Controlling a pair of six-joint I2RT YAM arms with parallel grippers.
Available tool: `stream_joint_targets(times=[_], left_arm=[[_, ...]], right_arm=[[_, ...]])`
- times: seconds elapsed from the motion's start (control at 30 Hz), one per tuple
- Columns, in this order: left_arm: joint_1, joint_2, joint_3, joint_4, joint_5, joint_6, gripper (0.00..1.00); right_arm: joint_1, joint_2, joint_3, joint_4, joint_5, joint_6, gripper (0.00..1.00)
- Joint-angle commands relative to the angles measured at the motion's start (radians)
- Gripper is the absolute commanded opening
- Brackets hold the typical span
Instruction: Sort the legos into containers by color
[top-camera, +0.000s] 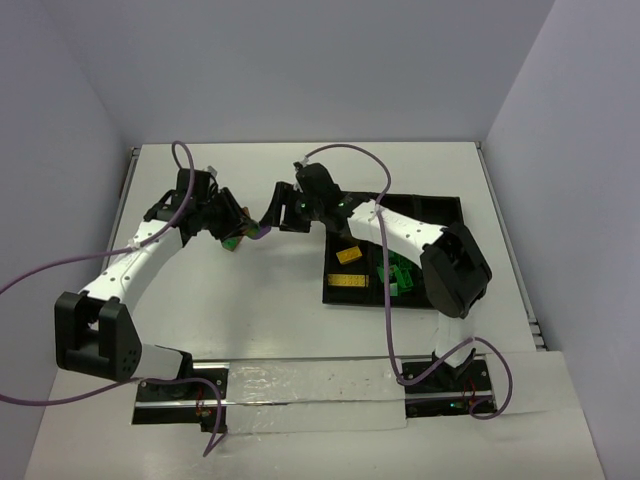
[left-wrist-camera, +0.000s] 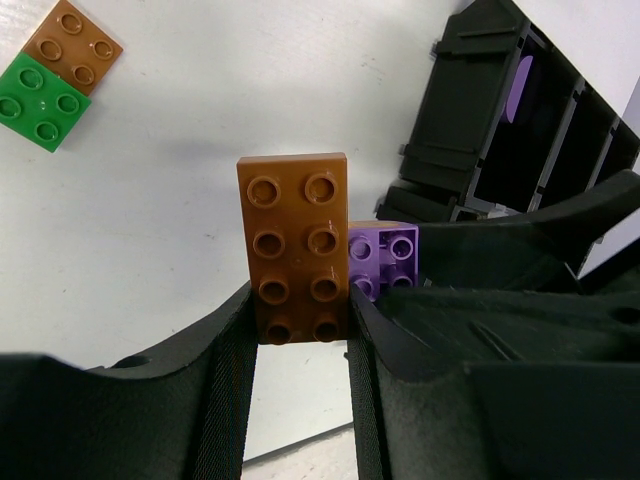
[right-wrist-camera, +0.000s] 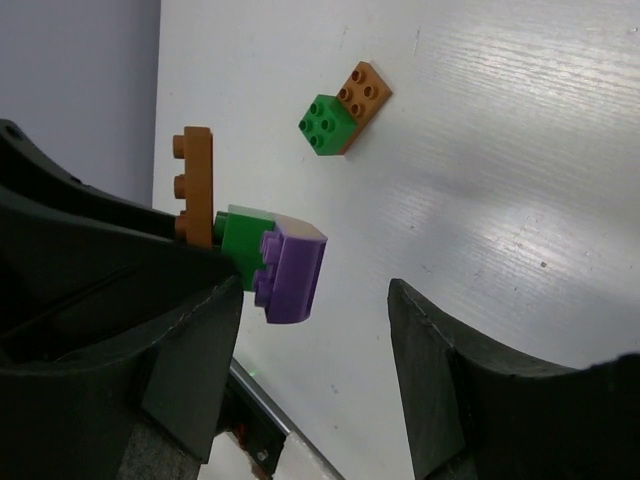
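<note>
While the left end effector (left-wrist-camera: 300, 310) is clamped shut on the near end of a long orange brick (left-wrist-camera: 293, 225), a purple brick (left-wrist-camera: 383, 255) juts out at that brick's 3 o'clock in the left wrist view. From the right wrist the same cluster is seen edge-on, with a green brick (right-wrist-camera: 240, 245) sandwiched between the orange one and the purple one.

The right end effector (right-wrist-camera: 335, 300) has its jaws apart around the purple brick. The brick sits close to the finger at 9 o'clock, with a clear gap to the finger at 3 o'clock. This end effector grips nothing.

A loose green-and-orange pair (left-wrist-camera: 50, 70) lies flat on the white tabletop (left-wrist-camera: 180, 180), at 11 o'clock from the held brick.

In the top view both end effectors meet over the tabletop at 9 o'clock from the black tray (top-camera: 335, 298). The tray holds yellow bricks (top-camera: 349, 255) along its 9 o'clock side. Green bricks (top-camera: 400, 275) lie in the compartment at 3 o'clock from them.
</note>
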Motion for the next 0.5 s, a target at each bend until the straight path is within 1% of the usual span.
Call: stream_joint_targets(times=[0.0, 0.07, 0.1, 0.13, 0.17, 0.2, 0.23, 0.27, 0.3, 0.4, 0.47], left_arm=[[-0.005, -0.033, 0.046, 0.033, 0.022, -0.002, 0.00], [-0.005, -0.035, 0.046, 0.032, 0.022, 0.000, 0.00], [-0.005, -0.037, 0.046, 0.031, 0.022, 0.000, 0.00], [-0.005, -0.035, 0.048, 0.030, 0.020, 0.003, 0.00], [-0.005, -0.035, 0.049, 0.027, 0.020, 0.004, 0.00], [-0.005, -0.034, 0.049, 0.026, 0.019, 0.006, 0.00], [-0.005, -0.034, 0.049, 0.025, 0.019, 0.006, 0.00], [-0.005, -0.033, 0.050, 0.022, 0.020, 0.007, 0.00], [-0.005, -0.032, 0.052, 0.020, 0.019, 0.007, 0.00], [-0.005, -0.039, 0.054, 0.017, 0.012, 0.010, 0.00], [-0.005, -0.041, 0.054, 0.012, 0.008, 0.013, 0.00]], right_arm=[[-0.009, 0.024, 0.051, 0.059, -0.028, 0.021, 0.67], [-0.009, 0.039, 0.056, 0.065, -0.040, 0.025, 0.66], [-0.009, 0.045, 0.059, 0.067, -0.045, 0.030, 0.64], [-0.009, 0.054, 0.062, 0.088, -0.057, 0.034, 0.56], [-0.009, 0.058, 0.059, 0.104, -0.077, 0.039, 0.50], [-0.010, 0.063, 0.052, 0.121, -0.091, 0.057, 0.37], [-0.013, 0.063, 0.044, 0.148, -0.106, 0.070, 0.28], [-0.016, 0.063, 0.032, 0.178, -0.122, 0.087, 0.12], [-0.017, 0.063, 0.024, 0.196, -0.130, 0.096, 0.05], [-0.022, 0.052, 0.005, 0.196, -0.112, 0.098, 0.00], [-0.026, 0.045, -0.006, 0.191, -0.091, 0.094, 0.00]])
